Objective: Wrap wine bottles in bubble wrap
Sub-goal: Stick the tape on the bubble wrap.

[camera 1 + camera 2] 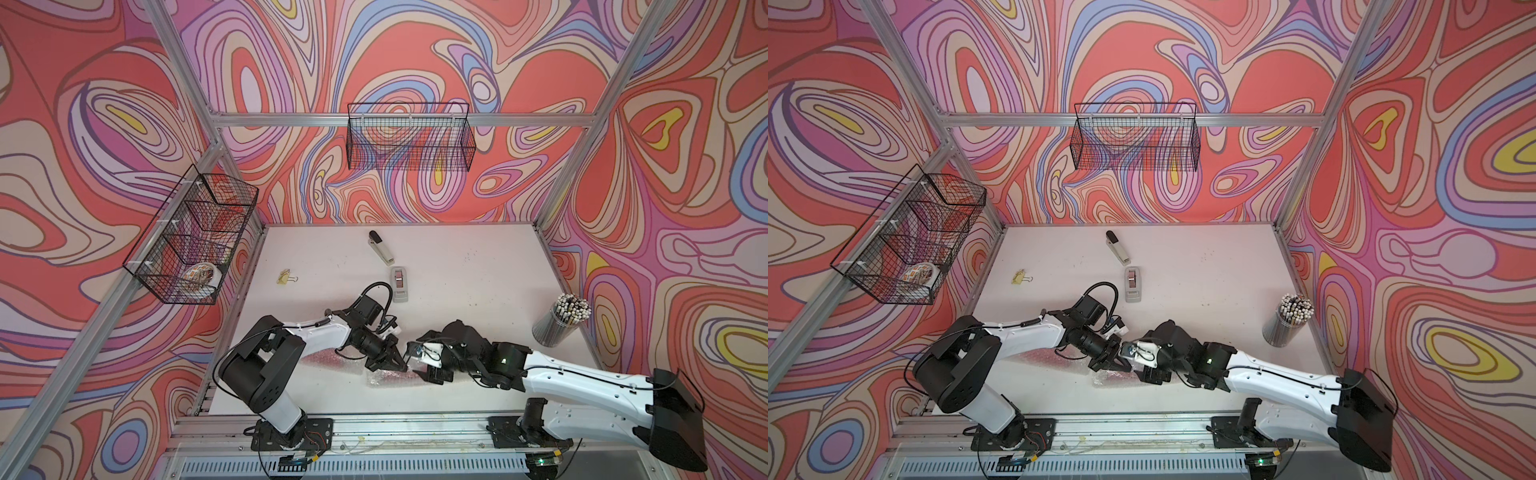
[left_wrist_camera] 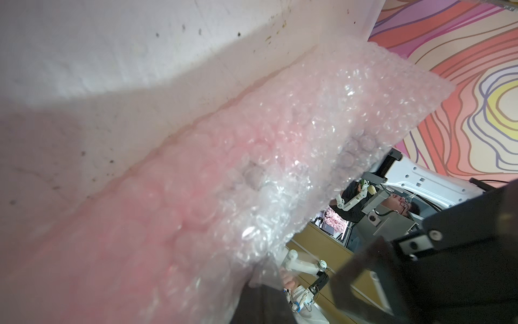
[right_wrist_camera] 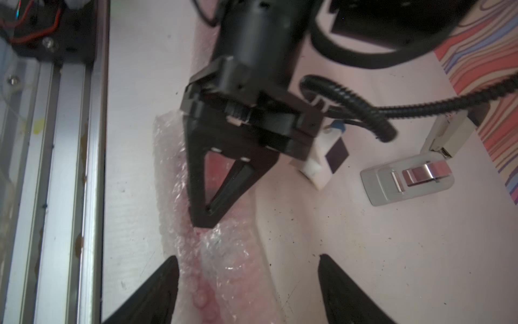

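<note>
A wine bottle shows as a pink shape inside a roll of bubble wrap near the table's front middle, seen in both top views. My left gripper is shut, its tip pinching a raised flap of the wrap. My right gripper is open and held above the roll's middle, with the roll next to one finger. In a top view it faces the left gripper closely. A second pinkish bundle of bubble wrap lies under my left arm.
A stapler and a grey tape dispenser lie behind the arms. A yellow binder clip is at the back left, a cup of pencils at the right. Wire baskets hang on the walls. A metal rail runs along the front.
</note>
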